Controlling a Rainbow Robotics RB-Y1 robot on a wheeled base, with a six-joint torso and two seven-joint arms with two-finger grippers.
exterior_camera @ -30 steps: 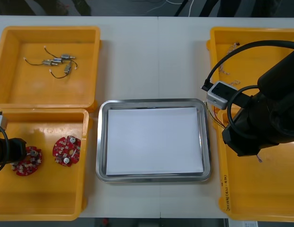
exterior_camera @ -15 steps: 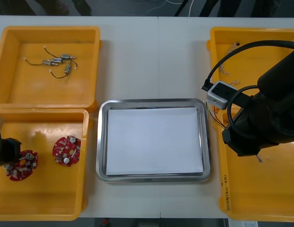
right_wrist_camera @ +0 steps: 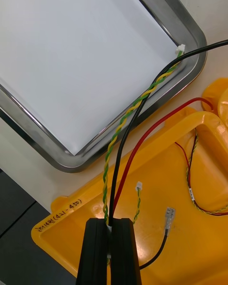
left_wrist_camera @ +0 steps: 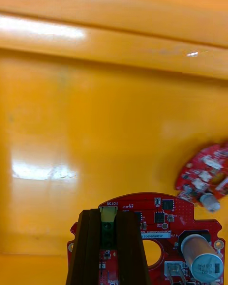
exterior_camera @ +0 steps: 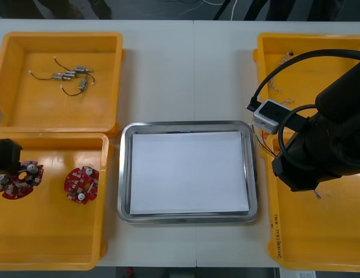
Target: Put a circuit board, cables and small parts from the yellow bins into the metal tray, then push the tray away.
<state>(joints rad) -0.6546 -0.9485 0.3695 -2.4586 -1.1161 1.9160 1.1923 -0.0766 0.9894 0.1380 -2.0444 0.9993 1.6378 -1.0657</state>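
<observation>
My left gripper [exterior_camera: 10,169] is at the left edge of the near left yellow bin [exterior_camera: 52,243], shut on a round red circuit board [exterior_camera: 18,179]. In the left wrist view the fingers [left_wrist_camera: 90,247] pinch the board [left_wrist_camera: 161,216] at its green connector, lifted off the bin floor. A second board [exterior_camera: 81,184] lies beside it. My right gripper [right_wrist_camera: 109,251] is shut on a bundle of cables [right_wrist_camera: 126,137]: one twisted green and yellow, one black, one red. They trail over the corner of the metal tray [right_wrist_camera: 192,33], which is white inside [exterior_camera: 188,171].
The far left bin [exterior_camera: 17,110] holds several small metal parts with wires [exterior_camera: 69,78]. The right arm [exterior_camera: 324,145] hangs over the right bins [exterior_camera: 319,237], where more cables [right_wrist_camera: 190,180] lie. Bare table lies beyond the tray.
The left gripper has carried the circuit board left and then toward the bin's far wall, away from the second board. The right arm has not moved.
</observation>
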